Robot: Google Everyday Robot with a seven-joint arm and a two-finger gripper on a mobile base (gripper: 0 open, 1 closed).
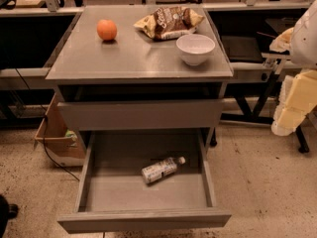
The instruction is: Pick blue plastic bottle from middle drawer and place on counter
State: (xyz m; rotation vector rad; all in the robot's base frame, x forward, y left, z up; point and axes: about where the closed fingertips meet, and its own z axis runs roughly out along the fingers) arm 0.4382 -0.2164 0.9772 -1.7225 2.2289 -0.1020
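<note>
Grey metal middle drawer [148,187], wide and shallow, stands pulled out towards the camera, and the small clear blue plastic bottle with pale label and white cap [159,169] lies on its side on the drawer's bare floor, right of centre, cap pointing up and right, clear of every wall. The pale yellowish tool [287,118] hangs at the far right edge of the camera view, beside the cabinet and well apart from the bottle; whether it is apart or together I cannot tell.

A bottle lying flat would likely roll or skid if touched off-centre, and a thin plastic body may buckle or slip under a hard squeeze. The closed drawer front above [138,114] overhangs the rear of the open one, so a steep descent risks clipping it.

On the dull grey flat bench [124,58] sit a round orange fruit [106,29], a crumpled brown-and-yellow snack bag [168,21] and a white bowl [195,48]; its front part looks the safest landing spot. A cardboard box [54,133] stands on the floor left.
</note>
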